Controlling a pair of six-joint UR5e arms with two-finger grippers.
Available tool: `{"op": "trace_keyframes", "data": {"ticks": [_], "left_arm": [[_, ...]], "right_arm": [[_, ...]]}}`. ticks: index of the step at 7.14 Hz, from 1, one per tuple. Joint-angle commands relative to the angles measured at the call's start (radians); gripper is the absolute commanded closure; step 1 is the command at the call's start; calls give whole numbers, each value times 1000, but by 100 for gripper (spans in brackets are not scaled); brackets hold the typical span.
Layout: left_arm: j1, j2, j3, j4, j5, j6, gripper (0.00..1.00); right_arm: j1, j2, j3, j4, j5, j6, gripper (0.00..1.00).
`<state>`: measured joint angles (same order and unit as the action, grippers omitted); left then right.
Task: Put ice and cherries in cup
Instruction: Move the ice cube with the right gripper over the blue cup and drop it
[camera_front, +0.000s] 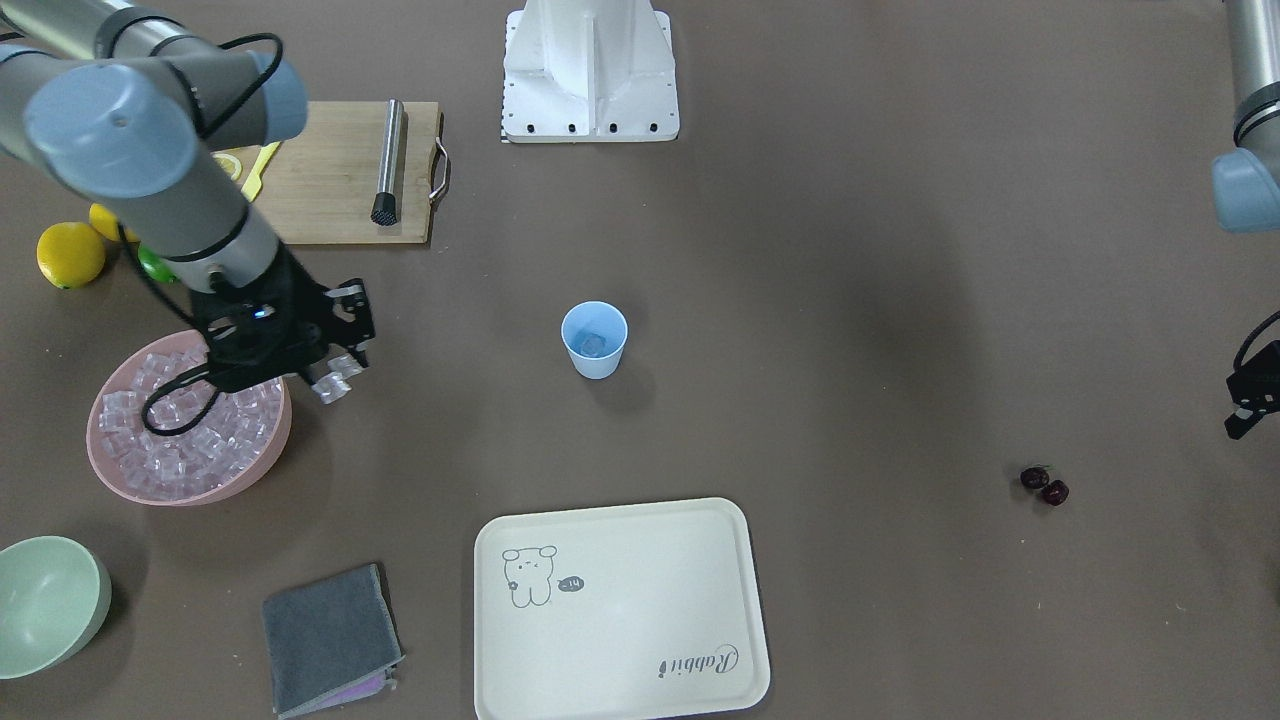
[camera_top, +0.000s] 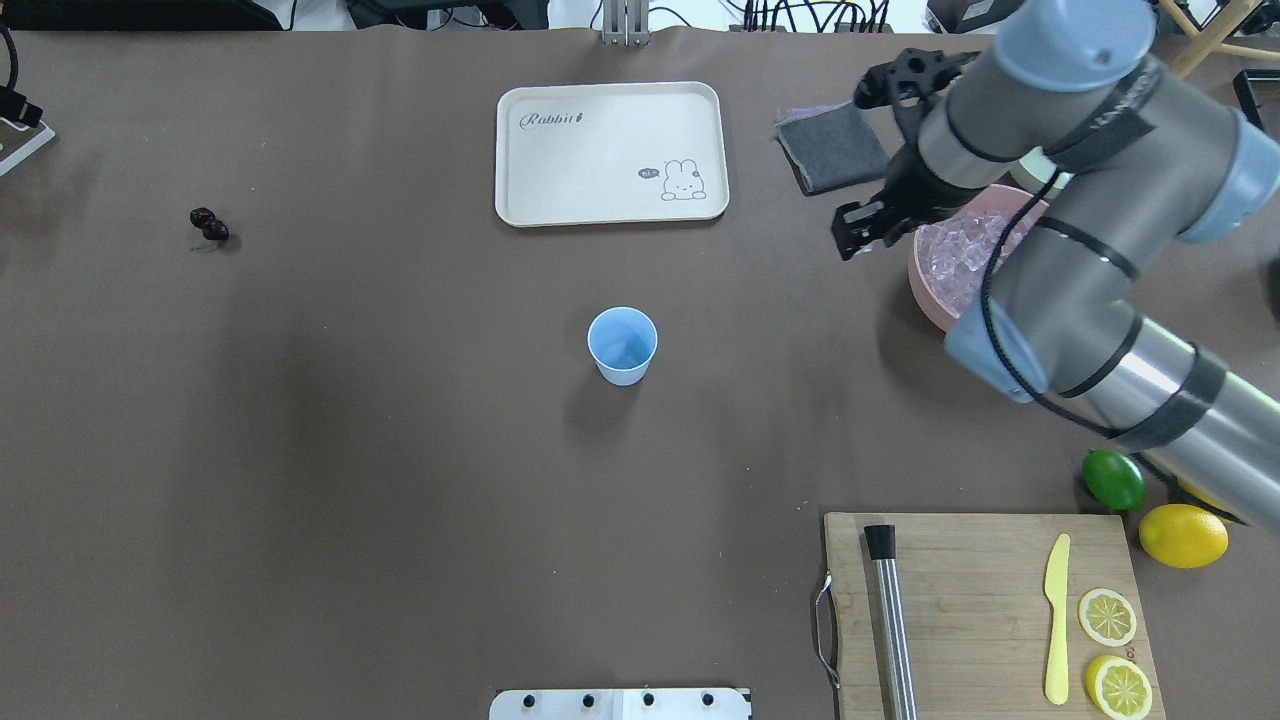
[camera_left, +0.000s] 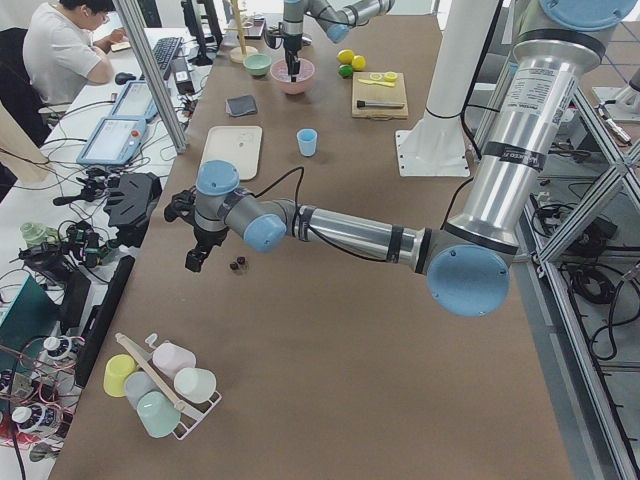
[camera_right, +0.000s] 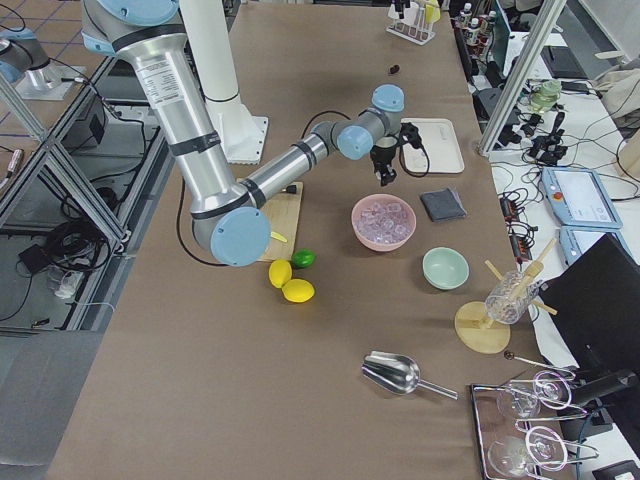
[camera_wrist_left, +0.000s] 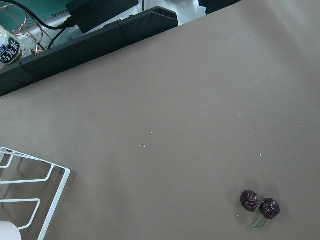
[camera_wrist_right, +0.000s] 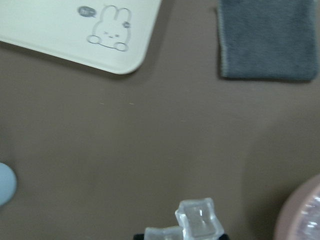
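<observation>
Ice cubes (camera_wrist_right: 200, 223) in the tight pinch of right gripper (camera_front: 337, 376), just beside pink bowl (camera_front: 283, 432)

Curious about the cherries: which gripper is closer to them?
Left. The left gripper hangs beside the cherries; the right gripper, holding ice, is far off by the pink bowl.

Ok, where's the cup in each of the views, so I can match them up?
Front-facing: cup at centre, above the tray.
Overhead: cup at centre, below the tray.
Exterior left: cup upper middle, right of the tray.
Exterior right: not visible.
Left wrist: not in it.
Right wrist: cup is a blue sliver at the left edge, below the tray.
Shared landmark: the cream rabbit tray.
</observation>
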<state>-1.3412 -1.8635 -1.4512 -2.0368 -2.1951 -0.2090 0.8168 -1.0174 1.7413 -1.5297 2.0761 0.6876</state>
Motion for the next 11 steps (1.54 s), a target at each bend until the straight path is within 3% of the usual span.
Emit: {"op": "trace_keyframes", "data": {"ticks": [1, 2, 5, 8, 11], "left_arm": [[11, -8, 5, 1, 0, -1, 2], [25, -22, 5, 6, 0, -7, 2], [59, -51, 40, 0, 2, -39, 2], [59, -46, 40, 0, 0, -36, 2], [59, -43, 40, 0, 0, -38, 2]], "right_arm": [[-176, 191, -37, -56, -146, 243, 83], [-244, 277, -70, -113, -227, 303, 83], [-318, 299, -107, -122, -313, 342, 81], [-311, 295, -121, -119, -315, 323, 81], [-312, 301, -158, -119, -318, 329, 73]]}}
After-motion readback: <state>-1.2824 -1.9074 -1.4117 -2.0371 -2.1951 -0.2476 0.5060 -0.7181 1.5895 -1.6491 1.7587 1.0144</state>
